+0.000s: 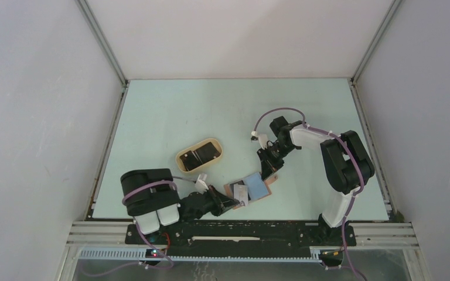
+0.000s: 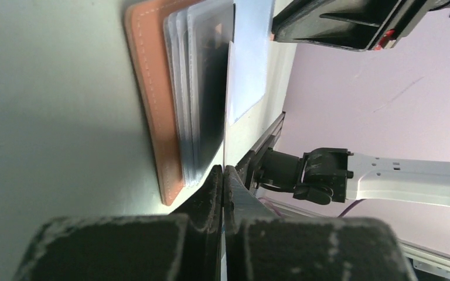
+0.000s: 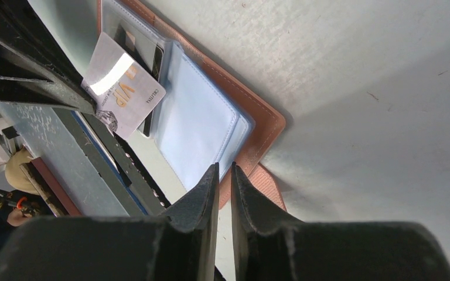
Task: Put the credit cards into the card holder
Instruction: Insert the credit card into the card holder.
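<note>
Insertion is in hand: the left gripper (image 2: 224, 174), clamped on a pale card (image 3: 123, 88), holds it over the pockets (image 3: 193, 126) of the open holder (image 3: 258, 114) while the right gripper (image 3: 224, 172) pinches the holder's rim by the tab (image 3: 268, 186); next, the card needs a level slide into a slot

Pale green surface (image 1: 170, 111), two things lying on it.
It is matte, with a few faint specks and scuffs. Near the front edge the reddish-brown card holder (image 1: 258, 186) lies open, leather side down and light blue pockets facing up. Behind it and to the left, apart from it, a tan oval tray (image 1: 179, 159) sits flat, angled to the surface's edges.
</note>
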You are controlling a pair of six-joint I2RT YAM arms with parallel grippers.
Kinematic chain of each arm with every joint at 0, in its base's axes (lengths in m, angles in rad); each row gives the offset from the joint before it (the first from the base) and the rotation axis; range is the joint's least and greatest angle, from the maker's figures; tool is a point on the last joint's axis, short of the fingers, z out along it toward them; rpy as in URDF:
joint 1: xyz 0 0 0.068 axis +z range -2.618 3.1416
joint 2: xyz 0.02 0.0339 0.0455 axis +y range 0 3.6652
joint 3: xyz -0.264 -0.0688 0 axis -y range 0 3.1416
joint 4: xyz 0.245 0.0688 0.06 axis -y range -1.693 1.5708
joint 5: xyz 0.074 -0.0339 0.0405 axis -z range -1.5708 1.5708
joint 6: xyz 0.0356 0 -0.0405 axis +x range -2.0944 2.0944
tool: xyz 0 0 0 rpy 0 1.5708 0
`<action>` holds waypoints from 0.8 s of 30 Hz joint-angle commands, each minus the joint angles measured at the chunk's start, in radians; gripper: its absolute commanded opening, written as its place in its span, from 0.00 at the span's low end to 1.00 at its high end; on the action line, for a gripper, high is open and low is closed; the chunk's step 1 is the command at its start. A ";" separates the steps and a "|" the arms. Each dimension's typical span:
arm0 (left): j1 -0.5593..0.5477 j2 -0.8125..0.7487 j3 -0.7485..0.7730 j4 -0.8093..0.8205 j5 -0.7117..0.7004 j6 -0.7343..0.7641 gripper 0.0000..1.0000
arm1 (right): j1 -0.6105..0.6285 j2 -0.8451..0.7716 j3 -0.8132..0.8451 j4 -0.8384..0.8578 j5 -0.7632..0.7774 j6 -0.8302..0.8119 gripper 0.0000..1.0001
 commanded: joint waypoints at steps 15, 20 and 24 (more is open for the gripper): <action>-0.014 -0.480 0.201 -0.939 -0.093 0.067 0.00 | 0.003 -0.004 0.034 -0.006 -0.002 0.018 0.20; -0.016 -0.514 0.206 -0.992 -0.094 0.070 0.00 | 0.006 -0.004 0.033 -0.005 0.001 0.019 0.20; -0.014 -0.481 0.223 -0.977 -0.071 0.072 0.00 | 0.010 -0.004 0.033 -0.005 0.004 0.019 0.20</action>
